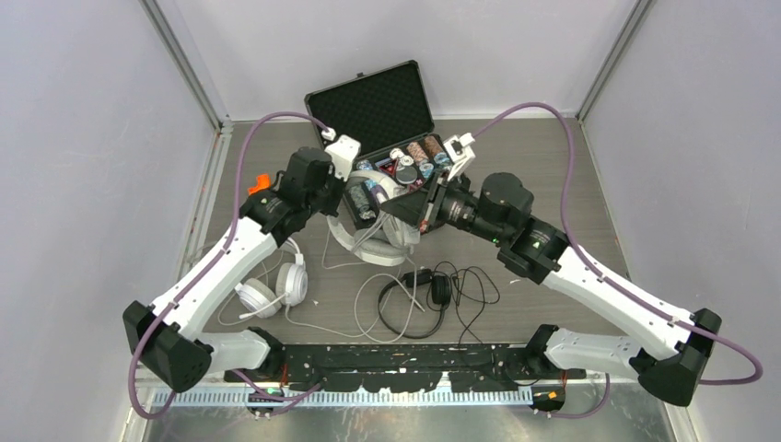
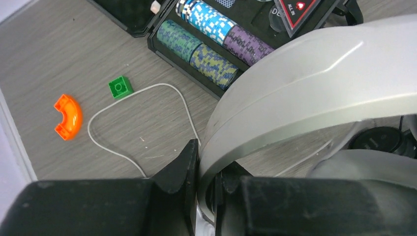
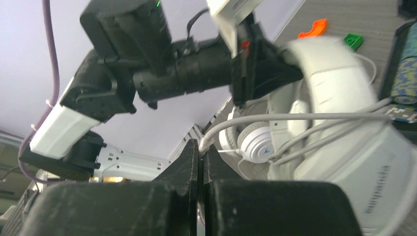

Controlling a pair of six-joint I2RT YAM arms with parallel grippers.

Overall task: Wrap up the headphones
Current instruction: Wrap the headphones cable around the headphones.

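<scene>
From above, the grey headset [image 1: 398,241] is between both arms, beside the open case [image 1: 373,106]. The white headset [image 1: 276,287] and black headset [image 1: 414,295] lie on the counter [image 1: 553,184], nearer the bases.

Left wrist: the left jaws are clamped on the grey headset's headband [image 2: 314,88].

Right wrist: the right jaws are closed tight, pinching its cord [image 3: 275,117].

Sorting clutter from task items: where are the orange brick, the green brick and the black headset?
orange brick [image 2: 69,116], left wrist view, middle of its curve.
green brick [image 2: 120,87], left wrist view, top face.
black headset [image 1: 440,290], top view, ear cup.
</scene>
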